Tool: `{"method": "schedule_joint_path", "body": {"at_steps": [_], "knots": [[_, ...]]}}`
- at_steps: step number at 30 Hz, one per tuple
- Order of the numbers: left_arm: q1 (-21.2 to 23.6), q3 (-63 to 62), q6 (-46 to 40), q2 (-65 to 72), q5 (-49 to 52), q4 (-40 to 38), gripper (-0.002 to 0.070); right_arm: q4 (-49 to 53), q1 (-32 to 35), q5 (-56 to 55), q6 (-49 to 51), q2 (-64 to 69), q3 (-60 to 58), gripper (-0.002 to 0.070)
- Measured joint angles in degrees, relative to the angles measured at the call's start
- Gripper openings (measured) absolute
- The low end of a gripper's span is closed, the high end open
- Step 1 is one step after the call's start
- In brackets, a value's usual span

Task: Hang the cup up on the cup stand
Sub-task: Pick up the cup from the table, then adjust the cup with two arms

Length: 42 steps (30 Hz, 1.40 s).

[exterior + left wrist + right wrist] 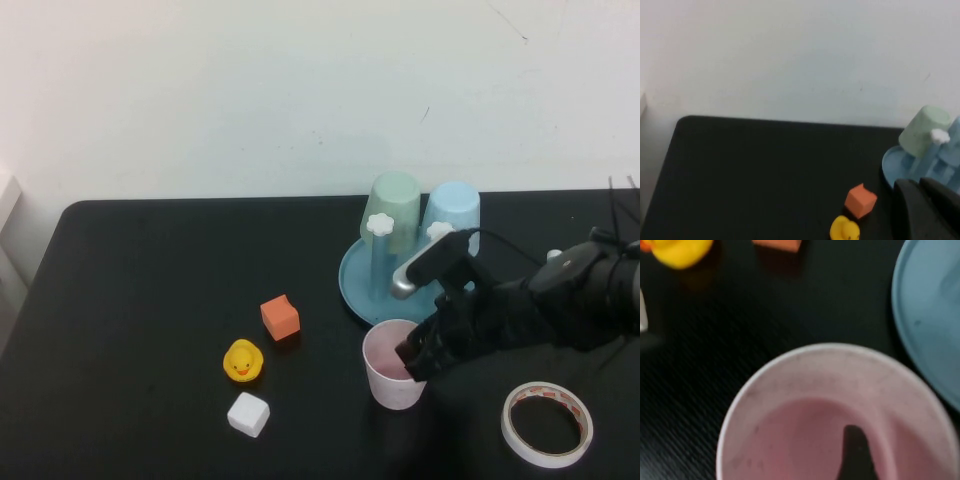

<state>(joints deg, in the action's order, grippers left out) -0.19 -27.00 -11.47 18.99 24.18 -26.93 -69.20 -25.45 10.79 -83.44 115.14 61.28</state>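
The pale pink cup (pixel 393 365) stands upright, mouth up, on the black table just in front of the cup stand (pixel 352 282). My right gripper (pixel 415 355) is at the cup's right rim, open around its wall. In the right wrist view one dark finger (pixel 855 455) is inside the cup (pixel 805 390); the other finger is hidden behind the wall. The stand's blue tray (pixel 930 315) lies close beyond. A free peg with a white flower cap (pixel 379 225) rises at the stand's left. My left gripper (pixel 922 202) is shut and empty, held away to the left.
A pale green cup (pixel 397 205) and a light blue cup (pixel 452 212) hang upside down on the stand. An orange cube (pixel 280 318), a yellow duck (pixel 243 361) and a white cube (pixel 248 414) lie left of the pink cup. A tape roll (pixel 547 424) lies at front right.
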Motion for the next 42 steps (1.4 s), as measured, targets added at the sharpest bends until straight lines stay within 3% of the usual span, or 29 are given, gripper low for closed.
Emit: {"method": "schedule_joint_path", "body": {"at_steps": [4, 7, 9, 13, 16, 18, 20, 22, 27, 33, 42], "knots": [[0.00, 0.00, 0.00, 0.00, -3.35, -3.84, -0.0001, 0.00, 0.00, -0.10, 0.00, 1.51, 0.00, 0.0285], [0.00, 0.00, -0.03, 0.00, -6.65, -10.66, -0.0001, 0.00, 0.00, 0.01, 0.11, 1.62, 0.08, 0.0093], [0.00, 0.00, -0.03, 0.00, -7.81, -15.79, -0.0001, 0.11, 0.00, 1.04, 0.20, 0.86, 0.08, 0.0046], [0.00, 0.00, -0.03, 0.00, -7.84, -26.51, 0.0058, 0.32, 0.00, 5.12, 0.13, -3.33, 0.08, 0.0034], [0.00, 0.00, -0.03, 0.00, -6.66, -35.41, 0.0226, -1.57, -1.04, 6.91, -0.87, -9.58, 0.08, 0.0034], [0.00, 0.00, 1.09, 0.00, -6.17, -44.94, 0.0436, -6.64, -2.71, 6.99, -5.50, -14.36, 0.08, 0.0034], [0.00, 0.00, 2.84, 0.37, -5.99, -53.46, 0.0575, -15.03, -4.94, 7.20, -13.44, -18.50, 0.08, 0.0034], [0.00, 0.00, 4.59, 0.94, -5.77, -61.64, 0.0643, -23.22, -7.18, 8.34, -22.59, -22.14, 0.08, 0.0033], [0.00, 0.00, 5.79, 2.99, -3.22, -69.68, 0.0687, -27.60, -12.82, 11.79, -31.02, -26.48, 4.89, 0.0032], [0.00, 0.00, 8.65, 5.04, 0.86, -70.42, 0.0692, -28.05, -17.03, 12.64, -31.84, -26.59, 12.67, 0.0032], [0.00, 0.00, 10.50, 5.27, -1.20, -70.61, 0.0692, -28.27, -22.04, 13.88, -31.22, -23.06, 18.18, 0.0032]]}}
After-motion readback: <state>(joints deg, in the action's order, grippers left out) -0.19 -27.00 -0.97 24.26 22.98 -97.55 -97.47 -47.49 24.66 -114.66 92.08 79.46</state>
